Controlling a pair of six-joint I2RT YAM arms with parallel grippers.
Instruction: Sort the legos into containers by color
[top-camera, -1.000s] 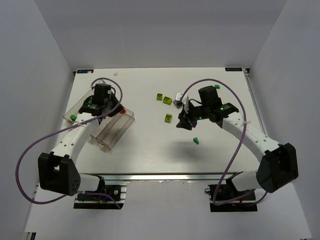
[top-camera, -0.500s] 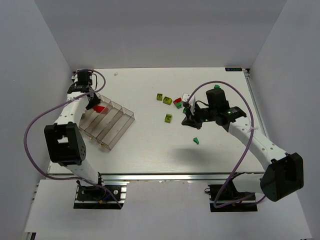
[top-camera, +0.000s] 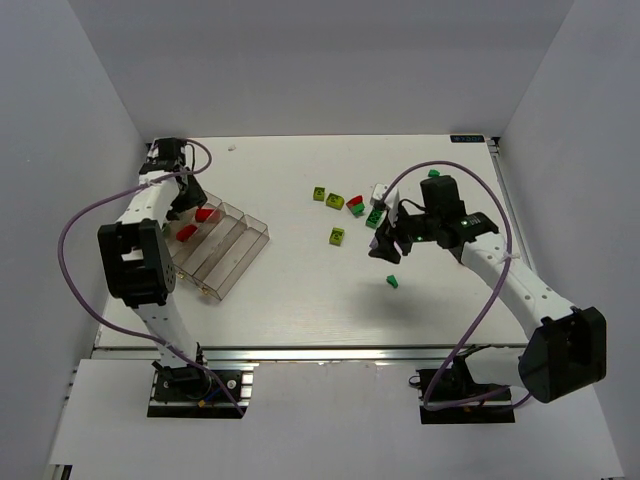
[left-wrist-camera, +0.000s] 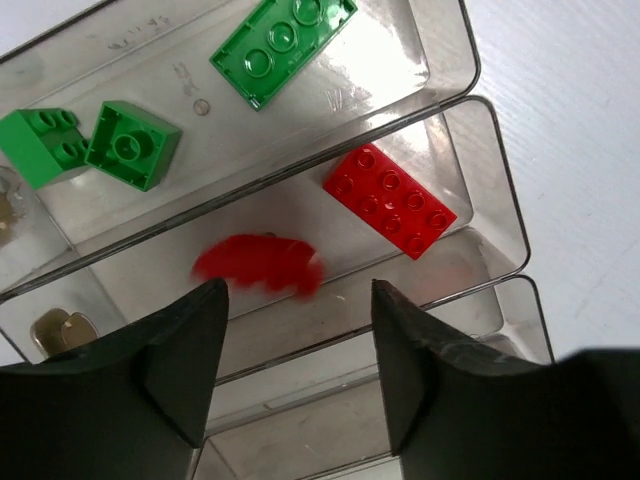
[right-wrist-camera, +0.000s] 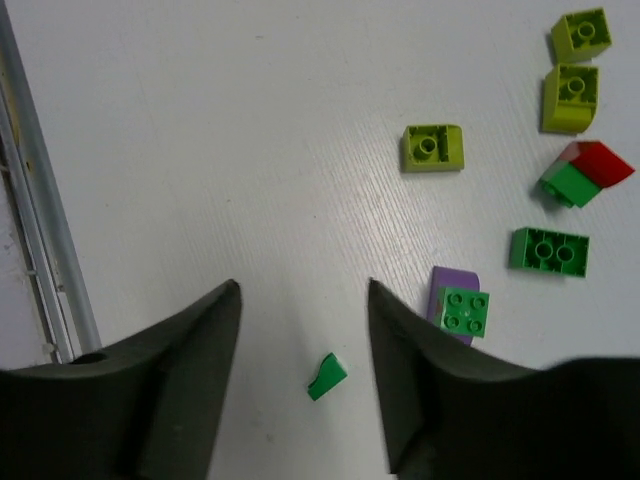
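The left hand (left-wrist-camera: 297, 292) hangs over the clear tray (top-camera: 228, 262), its fingers partly open and holding nothing. Just past its tips, in the second compartment, lies a red brick (left-wrist-camera: 258, 264) too blurred to show its studs, with a flat eight-stud red brick (left-wrist-camera: 390, 200) beside it and three green bricks (left-wrist-camera: 283, 46) one compartment farther. The right hand (right-wrist-camera: 303, 290), also partly open and empty, hovers above the tabletop (right-wrist-camera: 200, 130), where a tiny green piece (right-wrist-camera: 327, 376) lies between its fingers, a green-on-purple brick (right-wrist-camera: 460, 312) sits just beside one finger, and its dark fingers hide whatever lies under them.
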